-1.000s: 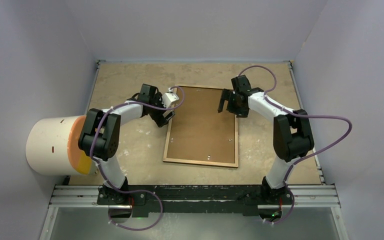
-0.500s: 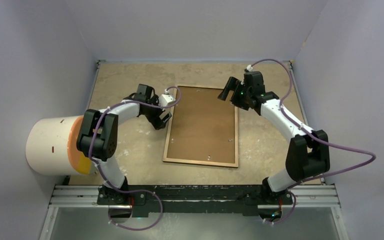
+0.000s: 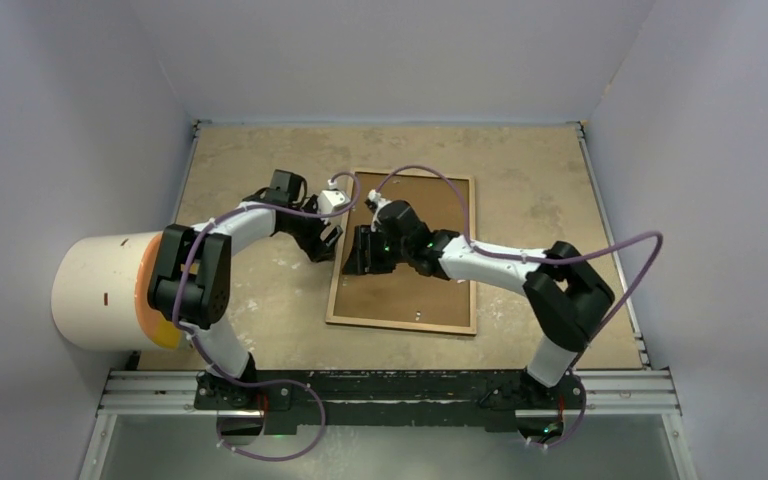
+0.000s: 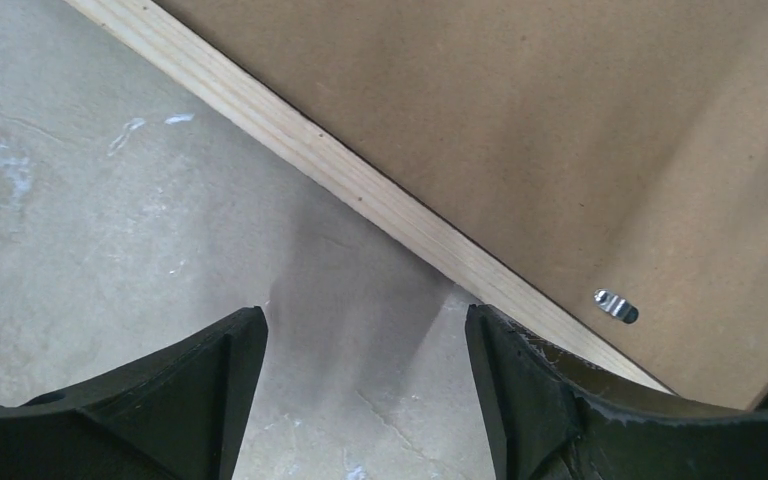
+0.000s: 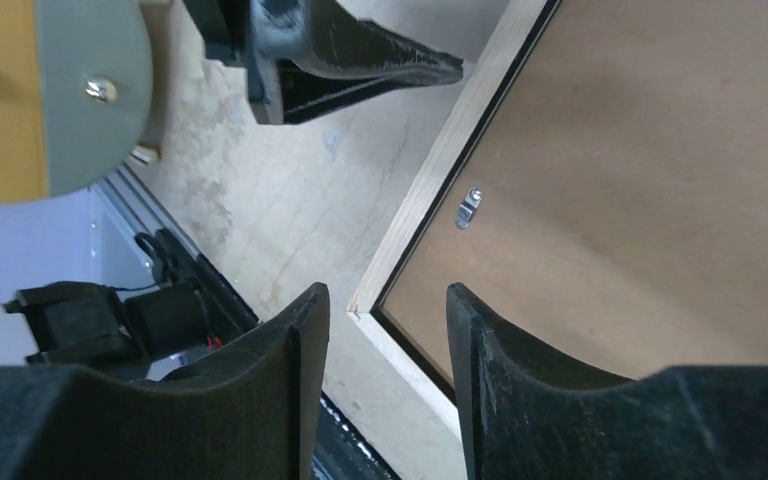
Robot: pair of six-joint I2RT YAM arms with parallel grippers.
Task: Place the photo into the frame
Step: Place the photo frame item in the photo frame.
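Cylinder (image 3: 95, 290): white, orange-ended, at tabletop's (image 3: 520, 150) left edge.
Frame (image 3: 400, 324): mid-tabletop, wood back up, backing board (image 3: 430, 295) inside.
Left claw (image 4: 365, 330): fingers wide apart, empty, beside frame's left rail.
Right claw (image 5: 388, 300): fingers partly apart, empty, above that rail.
Hidden: frame's front.

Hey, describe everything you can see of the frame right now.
The frame lies face down near the middle of the table, long sides running away from the arms. Its thin rails look like pale wood with a dark inner edge, around a brown backing board with small metal clips. The left end effector sits at its left rail and the right end effector hovers over that side; neither grips it.
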